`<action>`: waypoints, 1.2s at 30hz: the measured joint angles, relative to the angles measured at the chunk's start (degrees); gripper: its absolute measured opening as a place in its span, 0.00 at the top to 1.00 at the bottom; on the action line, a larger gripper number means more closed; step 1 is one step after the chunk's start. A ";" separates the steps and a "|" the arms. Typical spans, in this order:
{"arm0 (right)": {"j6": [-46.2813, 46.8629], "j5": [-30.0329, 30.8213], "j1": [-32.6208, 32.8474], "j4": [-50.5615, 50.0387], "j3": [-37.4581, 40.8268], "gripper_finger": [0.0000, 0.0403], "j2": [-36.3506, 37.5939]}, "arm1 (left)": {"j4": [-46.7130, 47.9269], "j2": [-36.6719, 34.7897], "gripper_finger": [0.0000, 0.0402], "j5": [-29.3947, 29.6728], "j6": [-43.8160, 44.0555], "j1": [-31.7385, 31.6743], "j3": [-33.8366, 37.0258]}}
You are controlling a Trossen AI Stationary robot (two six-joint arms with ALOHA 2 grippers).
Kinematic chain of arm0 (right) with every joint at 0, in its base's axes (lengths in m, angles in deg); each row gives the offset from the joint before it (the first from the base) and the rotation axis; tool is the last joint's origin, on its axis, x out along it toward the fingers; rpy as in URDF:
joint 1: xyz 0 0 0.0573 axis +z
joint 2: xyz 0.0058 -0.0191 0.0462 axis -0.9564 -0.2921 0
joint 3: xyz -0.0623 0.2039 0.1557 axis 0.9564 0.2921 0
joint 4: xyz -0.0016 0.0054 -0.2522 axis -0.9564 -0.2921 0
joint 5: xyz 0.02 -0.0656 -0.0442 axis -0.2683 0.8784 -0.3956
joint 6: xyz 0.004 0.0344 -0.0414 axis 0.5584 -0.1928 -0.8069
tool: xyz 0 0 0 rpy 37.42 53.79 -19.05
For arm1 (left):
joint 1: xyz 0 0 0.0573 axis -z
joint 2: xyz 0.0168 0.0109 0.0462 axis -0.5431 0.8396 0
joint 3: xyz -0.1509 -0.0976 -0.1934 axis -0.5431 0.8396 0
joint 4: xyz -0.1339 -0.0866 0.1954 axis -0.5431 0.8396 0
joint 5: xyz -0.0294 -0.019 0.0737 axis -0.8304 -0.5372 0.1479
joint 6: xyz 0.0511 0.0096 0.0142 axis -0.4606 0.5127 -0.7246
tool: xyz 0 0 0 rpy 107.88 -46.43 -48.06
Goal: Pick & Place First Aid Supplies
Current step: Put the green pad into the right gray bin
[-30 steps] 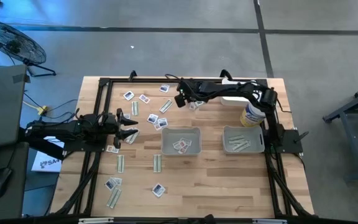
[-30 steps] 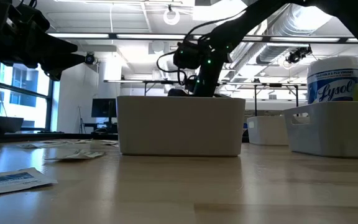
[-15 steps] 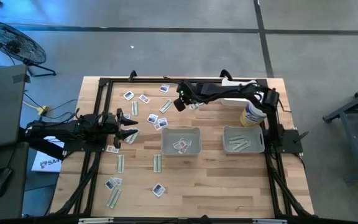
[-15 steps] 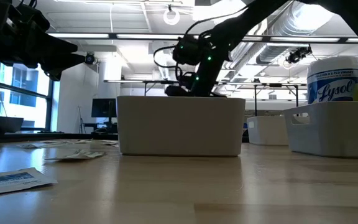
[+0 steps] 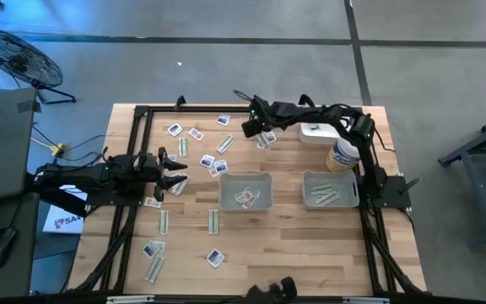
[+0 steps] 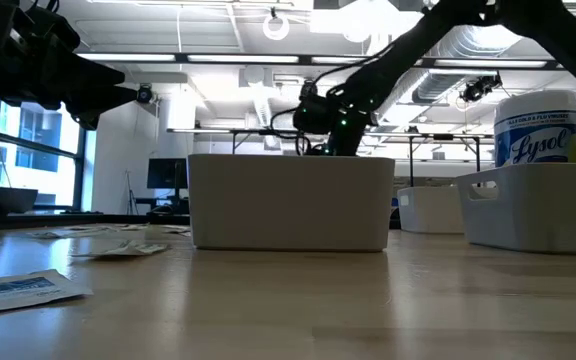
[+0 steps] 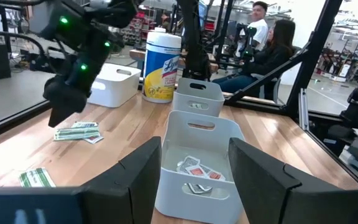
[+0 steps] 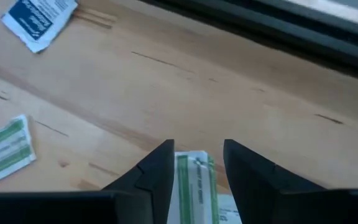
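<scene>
Right tool [image 8: 197, 163] low over far bench [image 5: 302, 253] edge, jaws parted, nothing gripped. Green-striped strip packet [image 8: 194, 180] lies between its fingers, long axis along tool's reach. Right arm nearer.

Left tool [image 5: 173, 171] at 9 o'clock, part open, empty, waiting.

Count: two grey trays, middle tray [image 5: 245, 192] holding squarish packets; one bottle [image 5: 342, 155]; roughly fifteen loose packets, exact count unclear.

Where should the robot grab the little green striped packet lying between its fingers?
Best to pinch the green striped packet across its narrow width, coming straight down from above. It lies flat on the wooden table, so only its thin long edges offer a hold. The right gripper already has one open finger on each long side.
</scene>
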 joint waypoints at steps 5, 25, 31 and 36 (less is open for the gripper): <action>-1.42 -5.61 -2.09 -0.05 -0.10 0.67 -2.04 | 0.00 0.00 0.54 0.00 -0.01 0.00 0.00; -8.80 -7.78 -2.54 -5.03 -0.20 0.98 -2.34 | -0.01 0.00 0.54 -0.02 -0.02 0.00 -0.01; -8.85 -7.61 -2.50 -4.38 -0.07 0.99 -2.09 | 0.00 0.00 0.54 -0.02 -0.02 0.00 -0.02; -10.02 -7.62 -2.35 -5.83 0.33 1.00 0.33 | 0.00 0.00 0.54 -0.02 -0.02 0.00 0.00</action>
